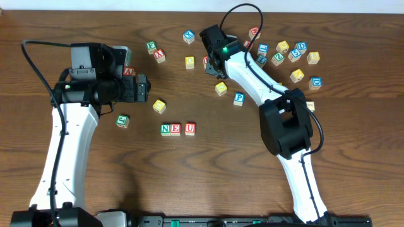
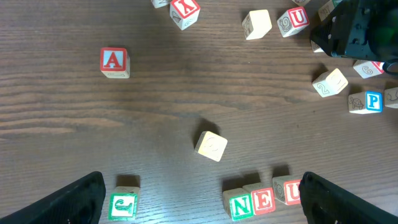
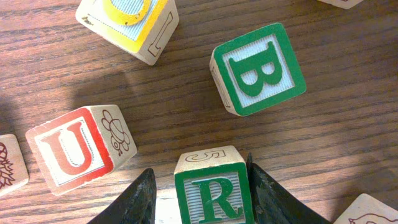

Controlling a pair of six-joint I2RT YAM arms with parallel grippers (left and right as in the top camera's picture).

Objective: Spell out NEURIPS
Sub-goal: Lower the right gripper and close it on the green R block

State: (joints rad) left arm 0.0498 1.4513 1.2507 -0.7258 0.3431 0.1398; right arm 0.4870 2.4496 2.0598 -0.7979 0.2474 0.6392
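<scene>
Green N (image 1: pixel 165 129), red E (image 1: pixel 175 129) and red U (image 1: pixel 190 128) cubes stand in a row at the table's middle front. They show again as N (image 2: pixel 241 204), E (image 2: pixel 262 200) and U (image 2: pixel 292 190) in the left wrist view. My left gripper (image 2: pixel 202 199) hovers wide open above them, holding nothing. The green R cube (image 3: pixel 214 190) sits on the table between the jaws of my right gripper (image 3: pixel 200 169). The right finger touches it, and a gap shows on the left side. A blue P cube (image 1: pixel 238 98) lies beside the right arm.
Around the R cube lie a green B cube (image 3: pixel 258 68), a second red U cube (image 3: pixel 74 149) and a yellow-edged cube (image 3: pixel 127 18). Several loose cubes crowd the back right (image 1: pixel 297 53). A red A cube (image 2: pixel 114 62), a pale cube (image 2: pixel 211 145) and a green cube (image 2: pixel 123 205) lie near my left gripper.
</scene>
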